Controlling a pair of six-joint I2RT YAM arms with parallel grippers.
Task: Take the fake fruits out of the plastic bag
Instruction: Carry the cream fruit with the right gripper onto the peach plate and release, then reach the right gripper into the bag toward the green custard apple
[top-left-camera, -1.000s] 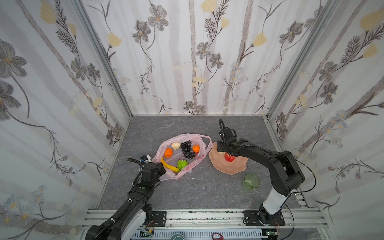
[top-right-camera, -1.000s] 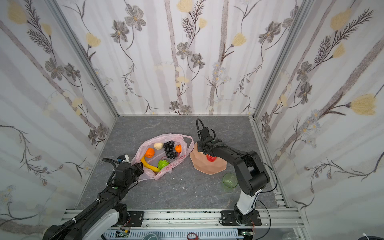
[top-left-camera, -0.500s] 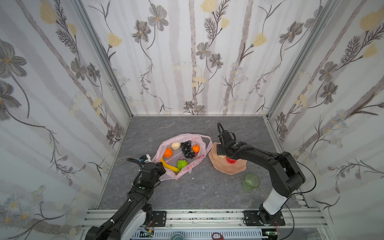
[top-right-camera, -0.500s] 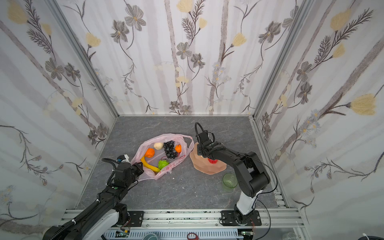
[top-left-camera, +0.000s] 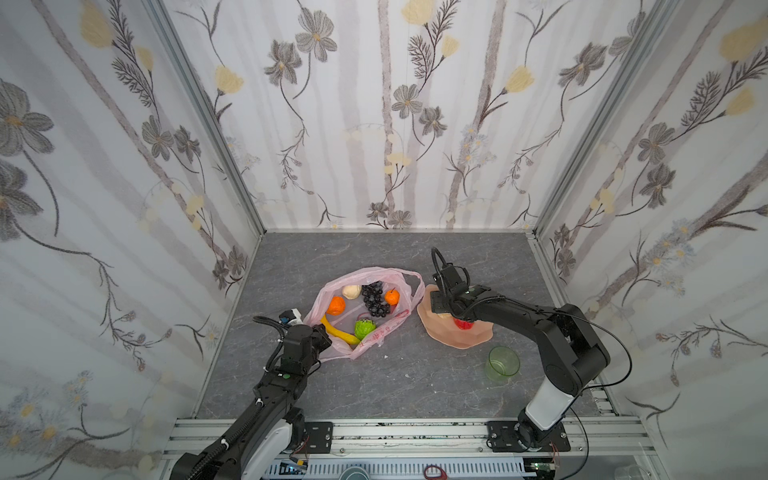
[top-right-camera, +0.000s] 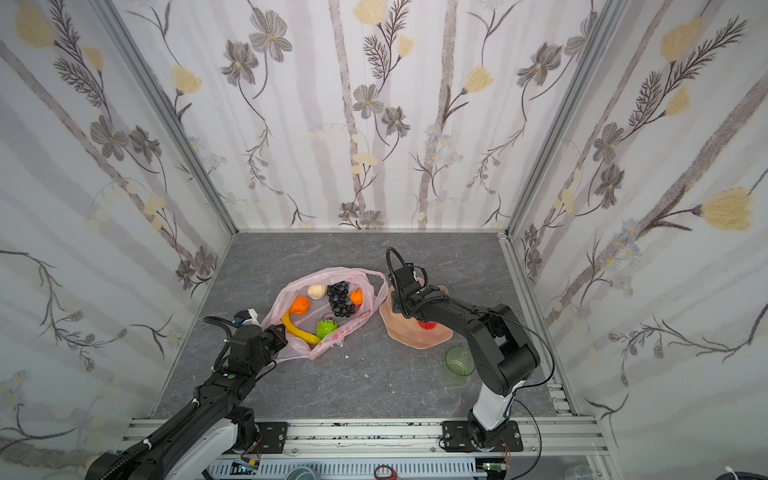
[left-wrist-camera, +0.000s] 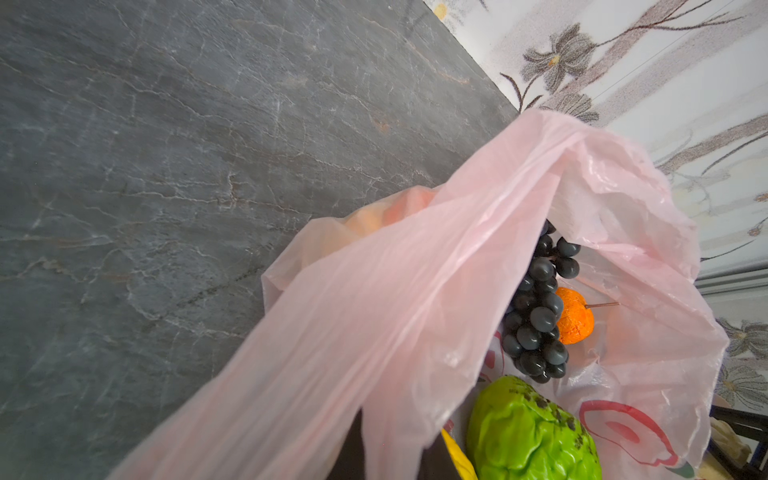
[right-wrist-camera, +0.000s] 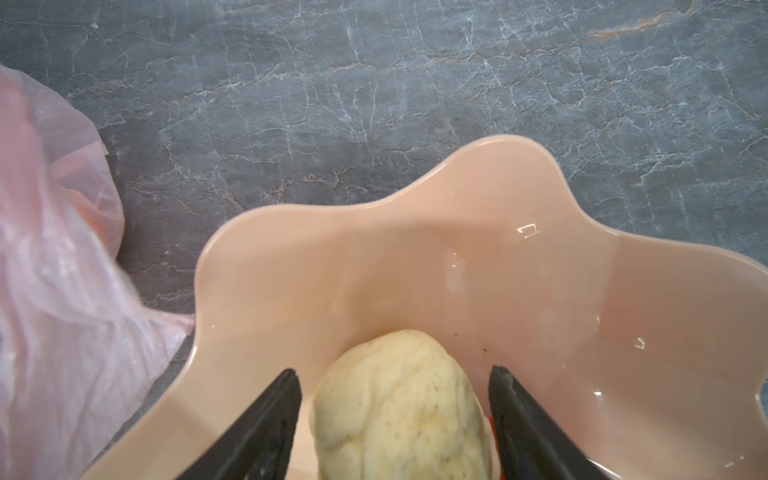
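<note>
Spread apart at the right gripper (right-wrist-camera: 395, 372), with a clear gap either side of the beige lumpy piece (right-wrist-camera: 399, 411) lying between its fingers on the peach plate (right-wrist-camera: 457, 257); nothing gripped there; just behind those fingers, partly under the wrist, the red apple (top-left-camera: 463, 323), also on the plate; well apart from that gripper, back towards the arm's base, the green cup (top-left-camera: 503, 363), upright on the grey tabletop (top-left-camera: 374, 395); clamped together at the left gripper (top-left-camera: 324, 332) on the near edge of the plastic bag (left-wrist-camera: 395, 291), pink film raised and stretched away from the jaws; mouth of the bag wide open, its far handle just beside the plate; inside, nearest the left gripper, the banana (top-left-camera: 337, 330); just beyond it the green bumpy fruit (top-left-camera: 365, 328); farther off, the grape bunch (top-left-camera: 375, 299) between the larger orange (top-left-camera: 336, 306) and the smaller orange (top-left-camera: 391, 296); beside the grapes, a second beige piece (top-left-camera: 351, 291).
</note>
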